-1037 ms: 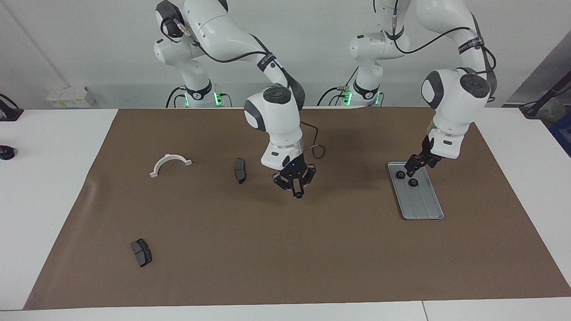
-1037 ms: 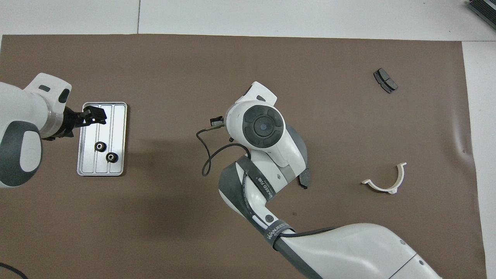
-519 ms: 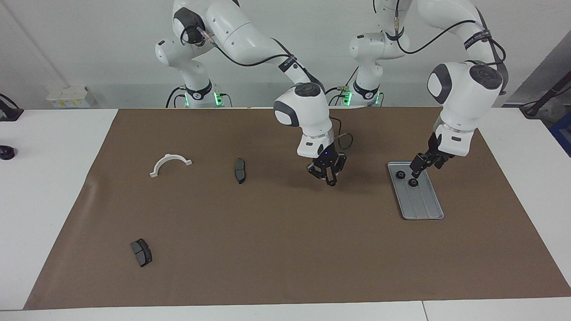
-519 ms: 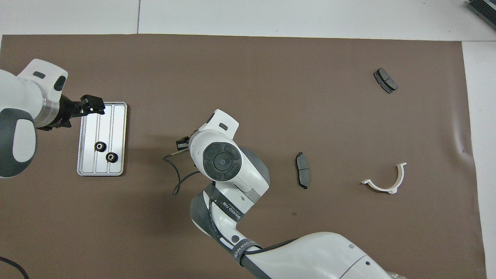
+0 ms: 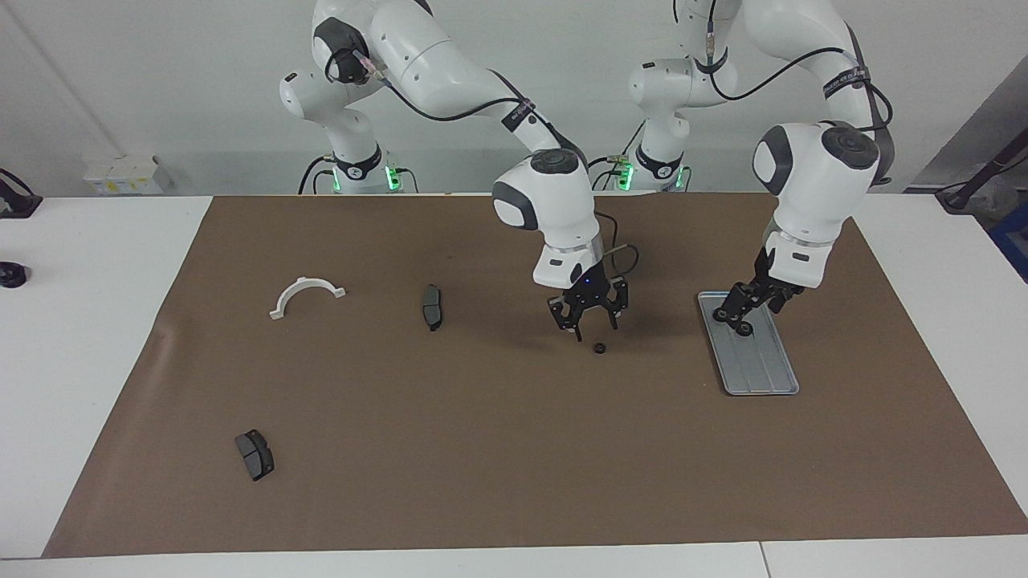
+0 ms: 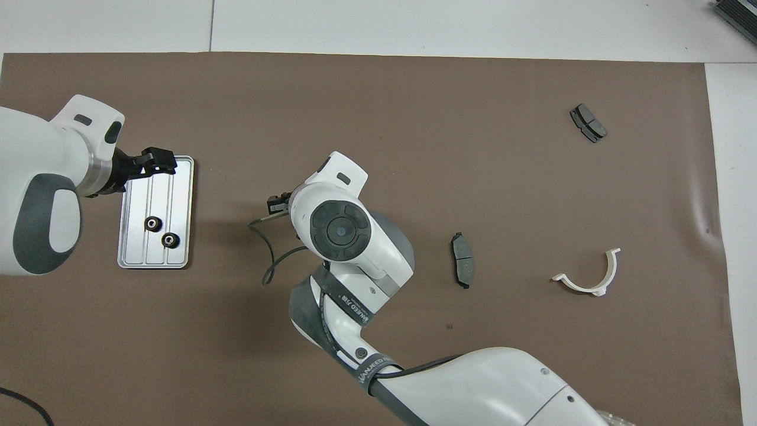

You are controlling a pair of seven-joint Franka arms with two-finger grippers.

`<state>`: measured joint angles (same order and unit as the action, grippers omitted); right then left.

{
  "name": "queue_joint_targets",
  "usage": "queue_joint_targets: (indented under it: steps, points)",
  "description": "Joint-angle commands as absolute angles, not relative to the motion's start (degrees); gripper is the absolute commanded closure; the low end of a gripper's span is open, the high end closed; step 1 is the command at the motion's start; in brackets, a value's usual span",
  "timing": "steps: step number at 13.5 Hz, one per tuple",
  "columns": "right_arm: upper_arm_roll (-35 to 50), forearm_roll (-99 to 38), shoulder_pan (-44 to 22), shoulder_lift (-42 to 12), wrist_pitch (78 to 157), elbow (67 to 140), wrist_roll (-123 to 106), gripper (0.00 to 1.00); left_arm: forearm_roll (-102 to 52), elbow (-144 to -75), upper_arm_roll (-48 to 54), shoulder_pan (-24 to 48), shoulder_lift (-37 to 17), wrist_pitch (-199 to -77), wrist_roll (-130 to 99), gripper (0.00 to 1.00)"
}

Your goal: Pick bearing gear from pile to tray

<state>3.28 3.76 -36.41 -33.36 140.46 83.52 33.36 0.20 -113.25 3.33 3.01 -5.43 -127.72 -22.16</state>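
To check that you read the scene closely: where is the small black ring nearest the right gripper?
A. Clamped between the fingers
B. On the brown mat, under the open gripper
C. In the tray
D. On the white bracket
B: the small black ring lies on the brown mat, just below the open right gripper.

Two rings in tray

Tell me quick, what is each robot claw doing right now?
Left gripper: jaws open, empty, over the tray.
Right gripper: jaws open, empty, above a small black ring lying on the mat.
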Motion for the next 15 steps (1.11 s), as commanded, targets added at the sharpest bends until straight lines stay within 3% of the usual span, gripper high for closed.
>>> queue_joint_targets:
  steps: [1,4,8,12,15]
  points:
    - [4.66,3.08,-29.73,-27.88,130.99,81.65,29.56,0.29,-0.53,-115.14,2.55,8.42,-6.49,-132.26,-28.62,0.0]
    - [4.92,0.62,-23.57,-24.0,122.29,81.74,22.26,0.29,-0.27,-114.79,2.37,16.49,-11.67,-137.09,-41.27,0.0]
    - [4.75,0.53,-17.15,-21.01,112.08,81.74,13.91,0.29,2.1,-112.16,2.11,24.68,-18.88,-140.35,-54.02,0.2]
    - [4.83,0.44,-10.57,-14.35,101.02,81.91,8.1,0.26,4.39,-114.25,2.29,25.93,-19.51,-141.15,-56.87,0.48]
    - [4.48,-0.79,-4.94,-9.42,93.89,82.35,1.95,0.25,4.92,-114.43,2.2,25.58,-19.42,-140.89,-56.25,0.51]
